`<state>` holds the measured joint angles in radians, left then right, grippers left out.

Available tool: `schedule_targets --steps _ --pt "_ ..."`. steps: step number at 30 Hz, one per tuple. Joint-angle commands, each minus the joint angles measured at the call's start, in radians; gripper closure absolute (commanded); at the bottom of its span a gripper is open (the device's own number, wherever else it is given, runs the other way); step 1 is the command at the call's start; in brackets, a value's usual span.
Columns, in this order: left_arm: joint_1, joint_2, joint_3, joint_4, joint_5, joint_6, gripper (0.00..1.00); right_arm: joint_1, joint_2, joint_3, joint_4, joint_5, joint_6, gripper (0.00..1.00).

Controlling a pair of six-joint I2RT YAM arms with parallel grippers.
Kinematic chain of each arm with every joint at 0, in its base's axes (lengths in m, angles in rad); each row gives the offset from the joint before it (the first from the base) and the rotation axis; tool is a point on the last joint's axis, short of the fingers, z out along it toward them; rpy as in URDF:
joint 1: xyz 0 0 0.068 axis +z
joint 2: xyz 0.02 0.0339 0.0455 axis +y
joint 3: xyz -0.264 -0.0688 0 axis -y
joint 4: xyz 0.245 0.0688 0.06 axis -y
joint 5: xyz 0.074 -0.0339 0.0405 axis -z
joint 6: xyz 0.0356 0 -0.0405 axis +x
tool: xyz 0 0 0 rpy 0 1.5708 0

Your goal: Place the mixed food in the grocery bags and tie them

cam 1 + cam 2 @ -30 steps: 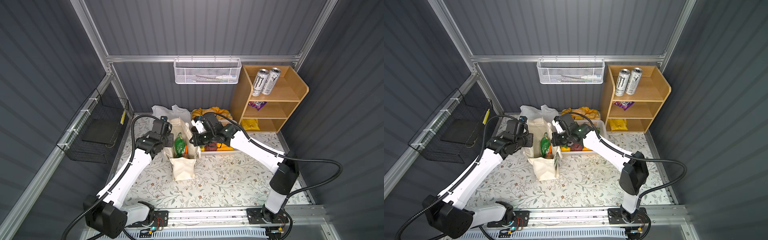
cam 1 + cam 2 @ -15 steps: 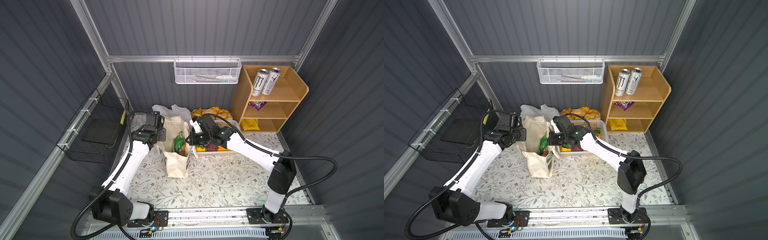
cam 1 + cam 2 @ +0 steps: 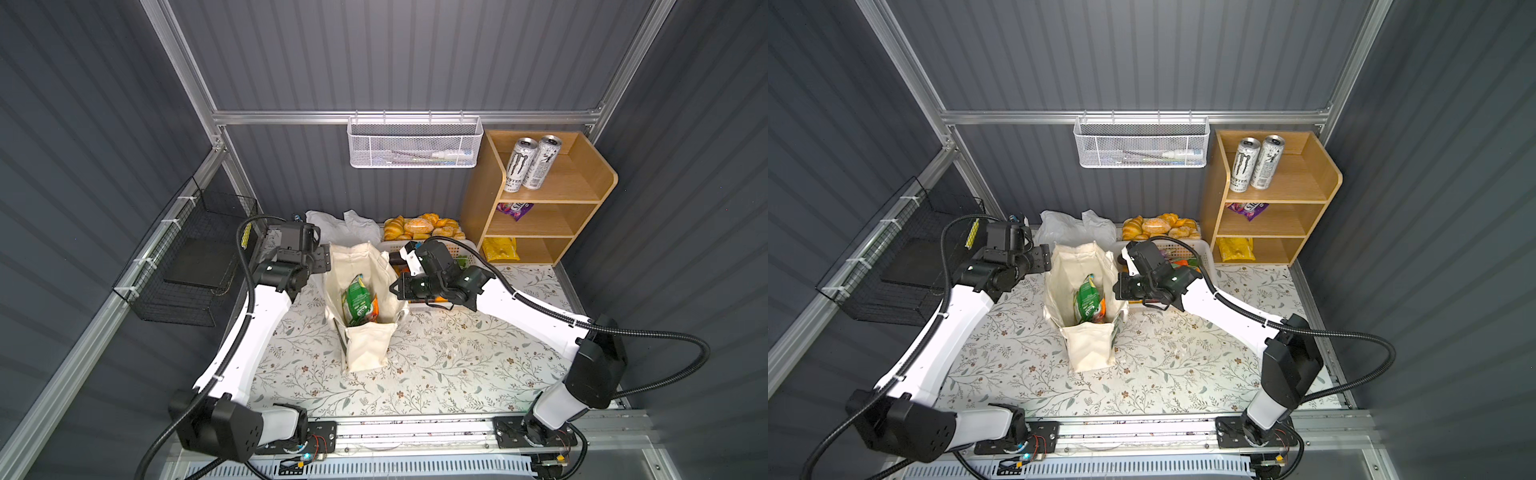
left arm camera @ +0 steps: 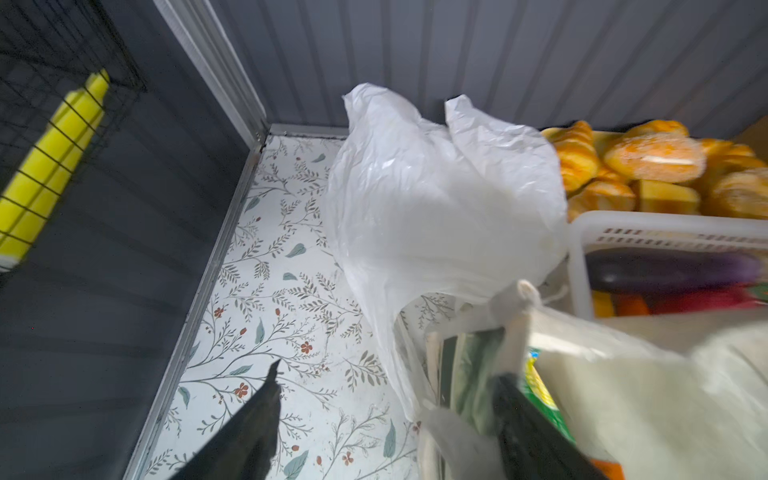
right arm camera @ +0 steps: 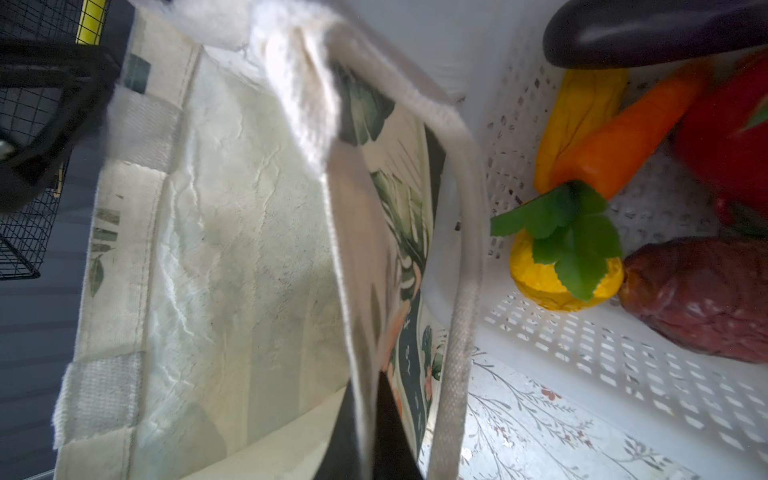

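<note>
The left pincer (image 3: 324,261) had just let go. A moment before, it was shut at the left rim of the canvas tote (image 3: 368,349). Now its jaws stood apart just beside the tote's far left corner, holding nothing. The right pincer (image 3: 394,286) had not changed. It stayed clamped on the tote's right-hand wall, with cloth pinched between its jaws in the right wrist view, and that kept the mouth open. The tote stood upright on the table (image 3: 436,374) with a green snack packet (image 3: 356,298) inside. To me it looked as if the left arm was now free to fetch the next piece. Plenty remained: the eggplant (image 5: 648,37) and carrot (image 5: 623,137) lay in the white basket (image 5: 582,357) beside the tote. The white plastic bag (image 4: 436,199) behind it sat slack, its handles untied.
</note>
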<state>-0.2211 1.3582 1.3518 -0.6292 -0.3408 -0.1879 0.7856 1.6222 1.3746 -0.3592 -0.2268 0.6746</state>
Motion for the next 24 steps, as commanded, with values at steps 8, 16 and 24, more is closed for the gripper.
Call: schedule_targets --steps 8,16,24 --pt "0.084 0.308 0.042 0.068 0.001 -0.072 0.2 -0.027 -0.053 -0.07 0.031 0.073 0.024 1.0" --pt "0.1 0.492 0.14 0.102 0.041 -0.083 0.21 -0.046 -0.099 -0.105 0.044 0.105 0.04 1.0" --pt "0.098 0.615 0.173 0.128 0.062 -0.104 0.22 -0.048 -0.068 -0.093 0.056 0.072 0.045 1.0"
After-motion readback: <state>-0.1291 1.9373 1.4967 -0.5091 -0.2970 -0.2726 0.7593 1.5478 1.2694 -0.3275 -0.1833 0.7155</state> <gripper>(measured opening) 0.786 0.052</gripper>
